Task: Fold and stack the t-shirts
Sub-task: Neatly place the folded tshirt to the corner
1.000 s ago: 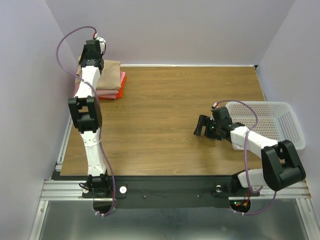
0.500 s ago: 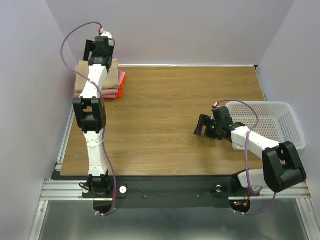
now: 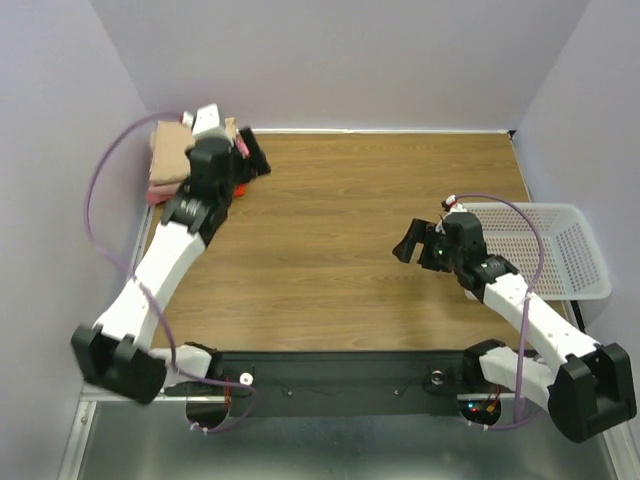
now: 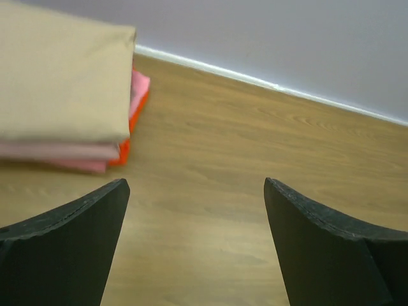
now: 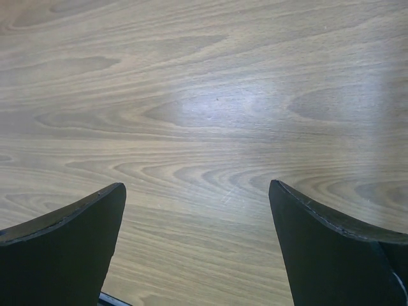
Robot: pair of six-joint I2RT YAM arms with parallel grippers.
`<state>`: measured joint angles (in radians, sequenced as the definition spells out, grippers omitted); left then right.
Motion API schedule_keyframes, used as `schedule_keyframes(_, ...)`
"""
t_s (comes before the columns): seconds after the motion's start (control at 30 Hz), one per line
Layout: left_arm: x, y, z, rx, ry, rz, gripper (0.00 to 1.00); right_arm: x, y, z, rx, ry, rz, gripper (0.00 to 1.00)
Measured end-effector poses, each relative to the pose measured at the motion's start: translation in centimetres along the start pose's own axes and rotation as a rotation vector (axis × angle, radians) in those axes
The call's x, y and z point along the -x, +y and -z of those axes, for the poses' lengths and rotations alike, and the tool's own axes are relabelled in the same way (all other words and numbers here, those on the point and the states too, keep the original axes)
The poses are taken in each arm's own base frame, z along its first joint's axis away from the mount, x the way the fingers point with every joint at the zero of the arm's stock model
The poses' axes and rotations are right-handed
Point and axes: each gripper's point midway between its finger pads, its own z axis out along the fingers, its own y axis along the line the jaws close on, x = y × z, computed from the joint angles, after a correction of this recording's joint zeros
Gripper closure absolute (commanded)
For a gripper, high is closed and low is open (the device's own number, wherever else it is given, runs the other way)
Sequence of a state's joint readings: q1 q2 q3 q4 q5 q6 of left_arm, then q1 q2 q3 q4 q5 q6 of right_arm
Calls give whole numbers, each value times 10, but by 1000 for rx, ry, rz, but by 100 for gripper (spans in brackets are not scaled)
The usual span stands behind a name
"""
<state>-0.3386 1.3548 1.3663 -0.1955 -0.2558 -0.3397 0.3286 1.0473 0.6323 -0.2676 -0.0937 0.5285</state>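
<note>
The t-shirts lie folded in one stack at the table's far left corner. The tan shirt [image 3: 168, 152] is on top, with salmon-pink [image 3: 156, 194] and orange-red [image 3: 238, 187] edges showing beneath it. In the left wrist view the tan shirt [image 4: 64, 70] tops the pink [image 4: 138, 94] and orange-red [image 4: 123, 150] layers at the upper left. My left gripper [image 3: 258, 163] is open and empty just right of the stack, and in its own view [image 4: 194, 185] only bare wood lies between the fingers. My right gripper [image 3: 408, 246] is open and empty over the table's right-middle [image 5: 197, 186].
A white plastic mesh basket [image 3: 580, 262] stands at the right edge, just behind my right arm. The wooden table [image 3: 340, 230] is enclosed by pale walls at the back and both sides. The left arm's cable [image 3: 100, 200] loops over the left edge.
My left arm has swung up and back from above the stack; its gripper now sits beside the stack's right edge. My right arm has shifted its elbow rightward, with the gripper staying near the same spot.
</note>
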Motion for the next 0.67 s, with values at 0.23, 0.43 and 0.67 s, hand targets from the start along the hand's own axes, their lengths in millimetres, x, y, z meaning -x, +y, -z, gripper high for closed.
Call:
schedule_keyframes(0.23, -173, 17, 80, -59, 240, 194, 2, -3, -5, 13, -9, -42, -28, 0)
schedule_keyframes(0.43, -250, 60, 107, 52, 394, 253, 1, -21, -22, 10, -63, -11, -60, 0)
schedule_keyframes(0.67, -235, 62, 109, 69, 327, 323, 2, -24, -24, 15, -61, -26, -68, 0)
